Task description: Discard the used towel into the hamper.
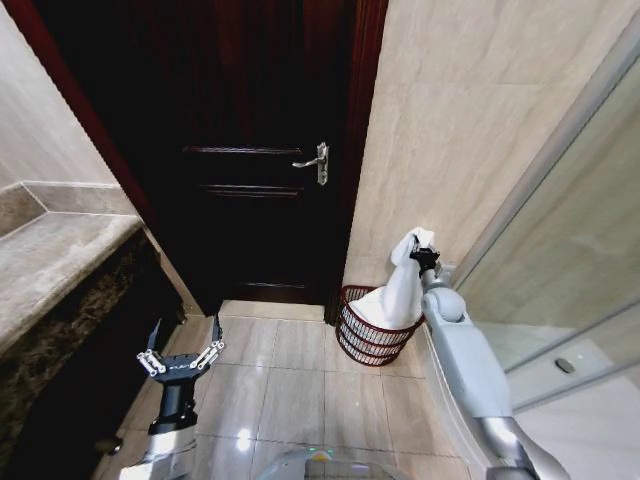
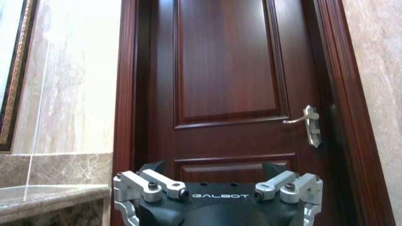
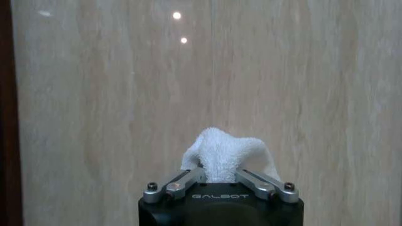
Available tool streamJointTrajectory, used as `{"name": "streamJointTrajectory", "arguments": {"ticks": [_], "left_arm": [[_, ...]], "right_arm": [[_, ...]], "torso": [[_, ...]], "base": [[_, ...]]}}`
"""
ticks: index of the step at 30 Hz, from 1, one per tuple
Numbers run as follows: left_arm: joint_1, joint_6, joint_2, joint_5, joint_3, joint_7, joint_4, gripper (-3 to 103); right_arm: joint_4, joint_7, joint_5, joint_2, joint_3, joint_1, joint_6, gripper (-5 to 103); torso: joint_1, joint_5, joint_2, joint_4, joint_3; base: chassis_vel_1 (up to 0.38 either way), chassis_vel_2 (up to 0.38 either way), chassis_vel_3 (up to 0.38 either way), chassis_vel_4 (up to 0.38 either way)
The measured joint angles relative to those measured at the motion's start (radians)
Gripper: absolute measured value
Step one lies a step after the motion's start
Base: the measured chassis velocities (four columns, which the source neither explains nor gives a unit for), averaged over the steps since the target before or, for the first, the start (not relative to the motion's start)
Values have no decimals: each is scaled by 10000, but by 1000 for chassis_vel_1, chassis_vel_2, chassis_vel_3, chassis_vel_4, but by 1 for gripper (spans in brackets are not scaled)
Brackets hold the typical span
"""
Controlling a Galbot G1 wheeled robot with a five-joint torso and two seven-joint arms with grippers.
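The right pincer (image 1: 424, 256) is clenched on a white towel (image 1: 402, 288), its fingers (image 3: 250, 178) pinching a bunched fold of the cloth. It sits just above the hamper (image 1: 372, 328), and the towel hangs down from the grip with its lower end already lying inside the basket. The hamper, a round reddish-brown openwork basket, stands on the floor (image 1: 290, 390) in the corner, close against the beige tiled wall (image 1: 470, 120) and just beside the dark wooden door (image 1: 250, 150). In the right wrist view the wall rises directly behind the towel.

The left pincer (image 1: 181, 356) hangs released, fingers spread, high above the floor and well apart from the hamper, pointed toward the door.

The floor is glossy beige tile. The door has a silver lever handle (image 1: 315, 162) and a dark red frame (image 2: 125, 94). To the robot's left runs a stone desk (image 1: 50, 260) with a dark marbled front; to its right a glass panel (image 1: 560, 260) slants away beside the right arm.
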Motion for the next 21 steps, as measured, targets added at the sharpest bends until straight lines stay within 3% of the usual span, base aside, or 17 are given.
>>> {"name": "streamJointTrajectory", "arguments": {"ticks": [14,21], "left_arm": [[-213,149,0,-7,20,26,69,100],[-114,114,0,-12,21,26,110,100]], "right_arm": [[68,-89,1401,782,-259,-607,-354,3],[9,-101,1533,697,-198,-934,-409,3]], "torso": [[-284,1,-665,2,-382],[-388,1,-930,1,-540]], "base": [[0,0,0,0],[0,0,0,0]]}}
